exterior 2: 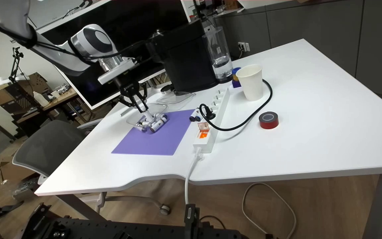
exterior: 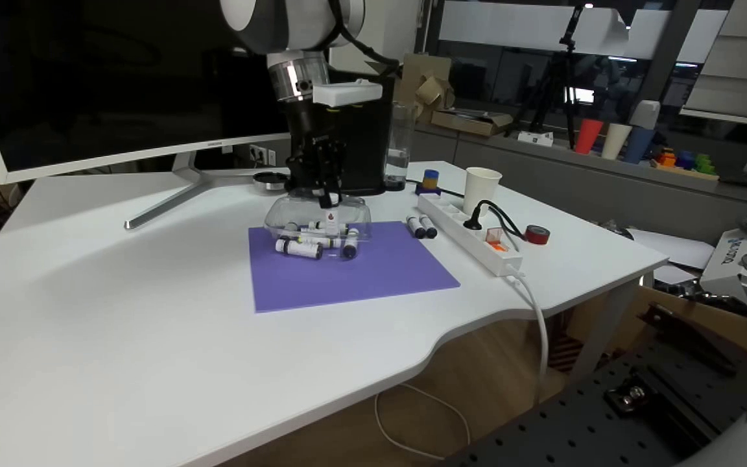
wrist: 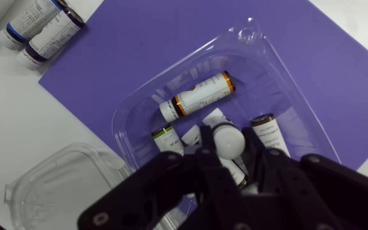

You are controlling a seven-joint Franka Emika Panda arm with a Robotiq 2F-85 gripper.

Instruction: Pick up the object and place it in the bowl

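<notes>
Two vials (wrist: pixel 53 38) lie paired at the edge of the purple mat (exterior: pixel 347 285), near a white power strip (exterior: pixel 461 235); other vials (wrist: pixel 201 95) crowd the clear plastic container (wrist: pixel 294 92), over which the gripper (wrist: pixel 228 135) grasps a white-capped vial (exterior: pixel 332 224), upright. Only an exterior view takes in the grey mesh chair (exterior 2: pixel 50 146).

the arm (exterior 2: pixel 65 61) reaches down, its pincer (wrist: pixel 228 141) lowermost, fingers (wrist: pixel 207 142) clamped slightly apart.

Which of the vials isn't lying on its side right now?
The vial in the gripper: it is held upright, white cap uppermost, whereas the other vials in view lie down.
</notes>
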